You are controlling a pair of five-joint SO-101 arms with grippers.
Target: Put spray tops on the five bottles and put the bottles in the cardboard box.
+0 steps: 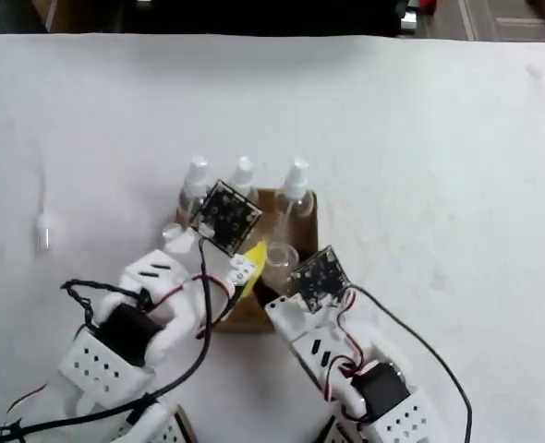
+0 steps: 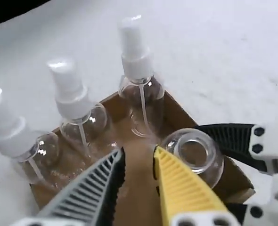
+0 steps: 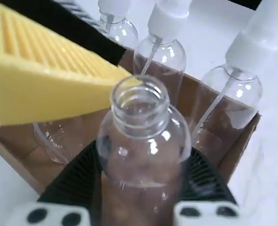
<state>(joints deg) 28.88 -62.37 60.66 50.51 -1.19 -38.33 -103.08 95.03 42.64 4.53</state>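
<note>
The cardboard box (image 1: 308, 214) sits mid-table. Three clear bottles with white spray tops (image 1: 243, 177) stand along its far side, also seen as capped bottles (image 2: 139, 89) in the left wrist view. My right gripper (image 3: 141, 176) is shut on an uncapped clear bottle (image 3: 141, 136), upright over the box's near part; this uncapped bottle (image 2: 193, 153) shows its open mouth. My left gripper (image 2: 138, 157), one grey and one yellow finger, is open above the box floor beside it, holding nothing. Another clear bottle (image 3: 49, 141) lies partly hidden under the yellow finger.
A loose white spray top (image 1: 43, 229) lies on the white tabletop far to the left of the box. Both arms crowd the near side of the box. The table's far edge (image 1: 254, 37) runs along the back.
</note>
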